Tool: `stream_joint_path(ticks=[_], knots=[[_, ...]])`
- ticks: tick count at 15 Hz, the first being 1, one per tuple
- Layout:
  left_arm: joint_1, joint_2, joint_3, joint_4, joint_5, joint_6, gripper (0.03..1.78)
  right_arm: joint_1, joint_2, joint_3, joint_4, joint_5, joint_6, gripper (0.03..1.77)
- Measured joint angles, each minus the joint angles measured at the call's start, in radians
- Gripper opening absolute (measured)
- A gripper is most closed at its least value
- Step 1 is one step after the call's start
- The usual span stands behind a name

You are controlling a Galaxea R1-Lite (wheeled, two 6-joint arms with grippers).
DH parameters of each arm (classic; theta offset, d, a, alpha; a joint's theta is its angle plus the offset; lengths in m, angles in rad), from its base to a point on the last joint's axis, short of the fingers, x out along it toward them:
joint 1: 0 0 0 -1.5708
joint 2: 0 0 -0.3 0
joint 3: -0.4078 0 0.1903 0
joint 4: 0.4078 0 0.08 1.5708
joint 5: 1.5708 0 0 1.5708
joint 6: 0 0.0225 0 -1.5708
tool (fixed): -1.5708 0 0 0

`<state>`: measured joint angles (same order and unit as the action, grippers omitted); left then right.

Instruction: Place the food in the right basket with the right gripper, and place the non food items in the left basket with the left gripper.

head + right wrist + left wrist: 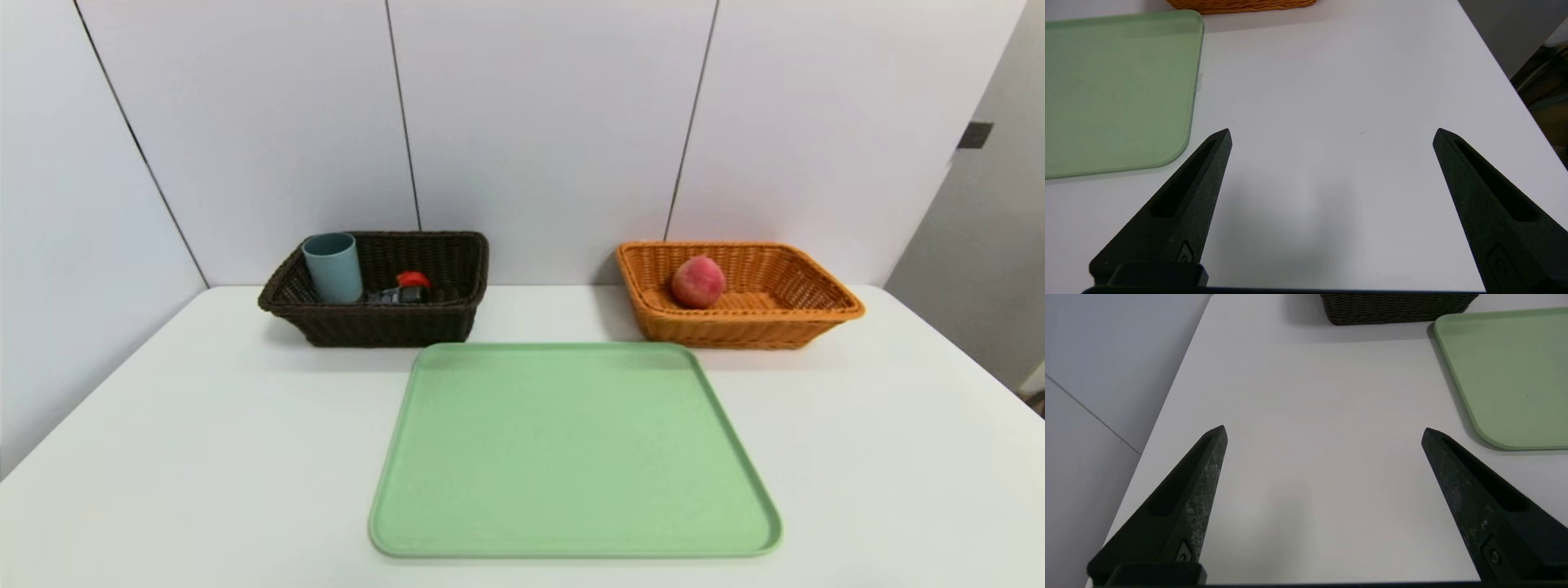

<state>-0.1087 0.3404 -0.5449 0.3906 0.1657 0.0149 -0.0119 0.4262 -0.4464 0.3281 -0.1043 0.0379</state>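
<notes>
From left to right: the left gripper [1323, 430], jaws spread and holding nothing, hangs over bare table [204, 425] short of the dark left basket [384, 327], which holds the blue-grey cup [333, 267], red toy [413, 279] and black tube [392, 296]. The green tray [571, 449] lies bare. The peach [698, 282] sits in the orange right basket [735, 331], ahead of the equally spread, empty right gripper [1331, 132]; sorting looks complete.

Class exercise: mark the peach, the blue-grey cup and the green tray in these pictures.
peach [698, 282], head view, middle of its pink-red skin, inside the orange basket.
blue-grey cup [333, 269], head view, its outer side wall, standing in the dark basket.
green tray [571, 449], head view, its bare flat floor.
</notes>
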Motion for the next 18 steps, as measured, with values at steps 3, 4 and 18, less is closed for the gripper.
stream_joint_path(ticks=[3, 4, 18], knots=[[0.001, -0.044, 0.033, -0.015, 0.011, -0.005, 1.69, 0.002, -0.211, 0.067, 0.040, 0.020, -0.027, 1.70], [0.001, -0.050, 0.041, -0.016, 0.011, 0.003, 1.69, 0.005, -0.277, 0.099, 0.040, 0.040, -0.044, 1.70], [0.078, -0.096, 0.128, -0.094, 0.090, -0.077, 1.69, 0.010, -0.428, 0.252, -0.101, 0.101, -0.164, 1.70]])
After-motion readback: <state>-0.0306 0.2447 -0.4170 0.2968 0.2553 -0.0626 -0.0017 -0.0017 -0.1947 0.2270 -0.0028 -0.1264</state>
